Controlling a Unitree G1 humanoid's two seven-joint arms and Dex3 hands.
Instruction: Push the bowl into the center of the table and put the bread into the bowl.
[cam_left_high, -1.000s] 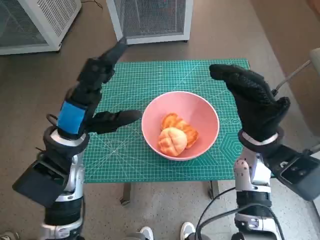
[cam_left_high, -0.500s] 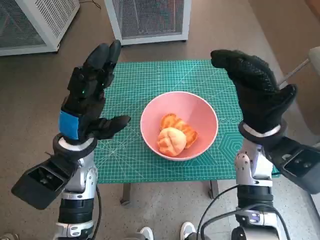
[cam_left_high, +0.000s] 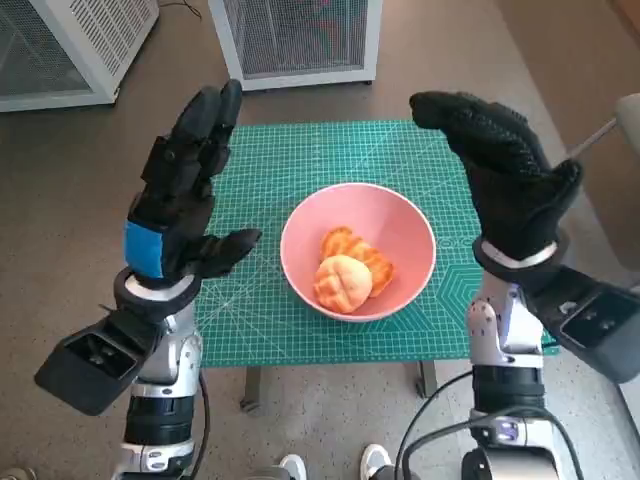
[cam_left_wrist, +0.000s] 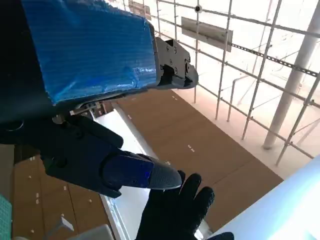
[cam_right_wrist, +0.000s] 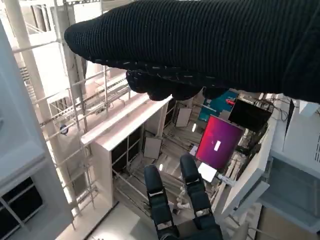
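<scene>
Table (cam_left_high: 300, 335): its green cutting mat is covering the top; the near edge is lying closest to the robot.
Bowl (cam_left_high: 405, 215): pink, sitting about mid-table; probably rigid and smooth-walled, best pushed at the rim.
Bread (cam_left_high: 343, 282): two golden pieces are lying inside the bowl, touching; likely light, soft and crushable, so a gentle grasp from the sides seems wise.
Left hand (cam_left_high: 182, 195): hovering raised left of the bowl, fingers spread, holding nothing.
Right hand (cam_left_high: 505, 175): hovering raised on the right, fingers extended, holding nothing.
Hidden: the rear piece is lying half behind the front one; wrist views are showing mostly the hands and the surrounding room.

bowl (cam_left_high: 358, 250) mid-table; mat (cam_left_high: 290, 160) bare around it; hands raised clear
</scene>
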